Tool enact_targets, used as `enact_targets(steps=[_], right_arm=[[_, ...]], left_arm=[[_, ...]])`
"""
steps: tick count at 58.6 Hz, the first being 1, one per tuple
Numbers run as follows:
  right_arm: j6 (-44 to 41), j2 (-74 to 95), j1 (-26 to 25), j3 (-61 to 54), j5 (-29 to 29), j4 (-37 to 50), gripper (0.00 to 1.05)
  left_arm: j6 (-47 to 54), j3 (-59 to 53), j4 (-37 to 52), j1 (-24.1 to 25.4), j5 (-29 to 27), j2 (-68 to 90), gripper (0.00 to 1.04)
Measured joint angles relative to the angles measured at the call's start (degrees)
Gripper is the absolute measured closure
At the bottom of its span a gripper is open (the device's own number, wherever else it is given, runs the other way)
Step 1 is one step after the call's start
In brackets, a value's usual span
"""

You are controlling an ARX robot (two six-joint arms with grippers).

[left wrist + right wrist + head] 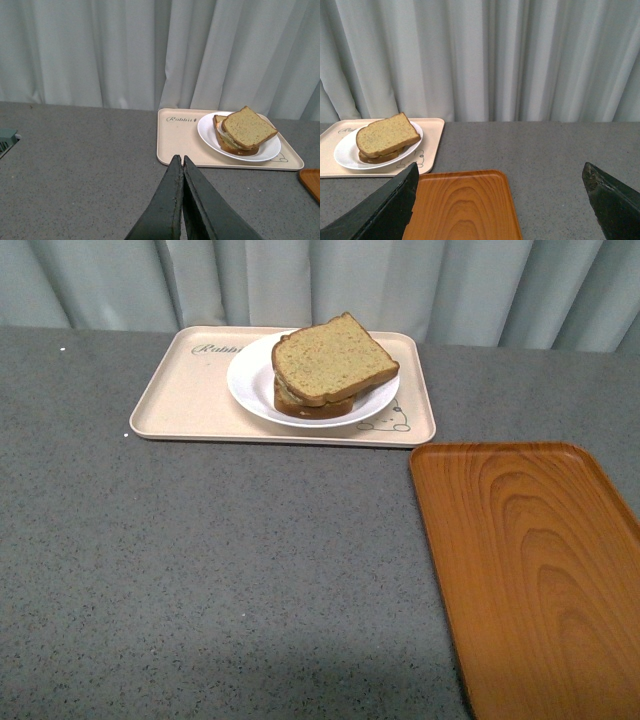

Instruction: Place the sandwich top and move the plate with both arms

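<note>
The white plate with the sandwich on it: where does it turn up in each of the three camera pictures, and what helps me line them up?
Front view: the white plate sits top centre, on the beige rabbit-print tray.
Left wrist view: the plate lies right of centre, beyond the shut left gripper.
Right wrist view: the plate is at the left edge, past the open right gripper.
Shared landmark: the orange wood-grain tray beside the beige tray.

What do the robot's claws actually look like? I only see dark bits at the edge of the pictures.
Only the fingers show. The left claw has two dark grey-green, smooth, tapering blades. The right claw has two dark, matte, wedge-shaped fingers with slightly rough edges. No cables or markings are visible, and the front view shows neither arm.
</note>
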Motion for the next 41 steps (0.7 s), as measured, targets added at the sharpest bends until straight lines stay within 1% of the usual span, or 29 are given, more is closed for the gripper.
enact_targets(steps=[8,10,12,13,21,24,27,28,37,38,41], right_arm=[[0.00,0.00,0.00,0.00,0.00,0.00,0.09],[0.00,0.00,0.00,0.00,0.00,0.00,0.09],[0.00,0.00,0.00,0.00,0.00,0.00,0.09],[0.00,0.00,0.00,0.00,0.00,0.00,0.09],[0.00,0.00,0.00,0.00,0.00,0.00,0.09],[0.00,0.00,0.00,0.00,0.00,0.00,0.09],[0.00,0.00,0.00,0.00,0.00,0.00,0.09],[0.00,0.00,0.00,0.00,0.00,0.00,0.09],[0.00,0.00,0.00,0.00,0.00,0.00,0.09],[0.00,0.00,0.00,0.00,0.00,0.00,0.09],[0.00,0.00,0.00,0.00,0.00,0.00,0.09]], left_arm=[[-0.04,0.00,-0.17,0.00,0.00,-0.11,1.01],[-0.02,0.00,-0.17,0.00,0.00,-0.11,0.97],[-0.02,0.00,-0.17,0.00,-0.02,-0.13,0.88],[-0.02,0.00,-0.17,0.00,0.00,-0.15,0.86],[-0.02,0.00,-0.17,0.00,-0.02,-0.15,0.61],[-0.02,0.00,-0.17,0.00,0.00,-0.15,0.54],[-0.02,0.00,-0.17,0.00,-0.02,-0.17,0.43],[-0.02,0.00,-0.17,0.00,-0.02,-0.17,0.41],[0.00,0.00,-0.17,0.00,0.00,-0.20,0.07],[0.00,0.00,-0.17,0.00,0.00,-0.20,0.05],[0.04,0.00,-0.17,0.00,0.00,-0.20,0.06]])
